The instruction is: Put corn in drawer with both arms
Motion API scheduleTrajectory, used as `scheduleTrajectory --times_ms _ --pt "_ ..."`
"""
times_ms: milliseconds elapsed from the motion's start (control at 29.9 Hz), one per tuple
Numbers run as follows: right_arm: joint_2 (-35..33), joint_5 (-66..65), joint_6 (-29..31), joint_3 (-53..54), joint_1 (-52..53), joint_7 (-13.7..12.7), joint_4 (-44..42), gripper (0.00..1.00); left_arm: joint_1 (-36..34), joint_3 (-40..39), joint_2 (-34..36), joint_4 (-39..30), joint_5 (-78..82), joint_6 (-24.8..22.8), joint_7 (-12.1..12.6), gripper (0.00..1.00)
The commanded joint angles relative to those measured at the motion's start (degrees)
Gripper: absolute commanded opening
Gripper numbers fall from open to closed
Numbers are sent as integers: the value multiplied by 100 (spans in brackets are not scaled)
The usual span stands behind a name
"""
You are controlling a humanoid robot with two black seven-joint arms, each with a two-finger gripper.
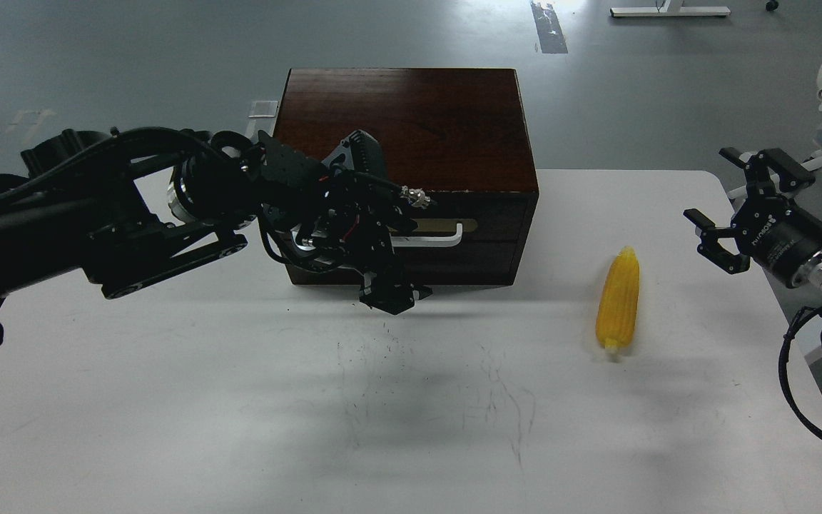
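The corn [618,298] lies flat on the white desk [240,428], right of the wooden box, its long axis running almost straight away from me with a slight lean; the tapered tip points to the far side and the blunt stalk end points toward me. It sits well apart from the box and near my right pincer [725,207], touching neither. The drawer [468,235] is in the front of the dark brown box and looks closed, its white bar handle [439,237] lying level across a brass-coloured plate. My left arm comes in from the left and crosses in front of the drawer, and my left pincer [389,296] hangs low before the drawer's front, near the handle's left end; it is dark and bunched, so I cannot tell how far its fingers are parted or whether they touch anything. My right pincer hovers above the desk's right edge with its fingers spread wide and nothing between them. There is pale lettering on its black body, too small for me to read.
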Motion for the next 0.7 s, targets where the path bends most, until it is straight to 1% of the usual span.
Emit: scheduleTrajectory --times_ms 0,669 --pt "-1 0 0 7 -9 0 -1 100 1 2 -59 38 0 1 0 99" --pt "-27 9 0 16 -62 9 -1 100 45 2 -165 319 0 1 0 99"
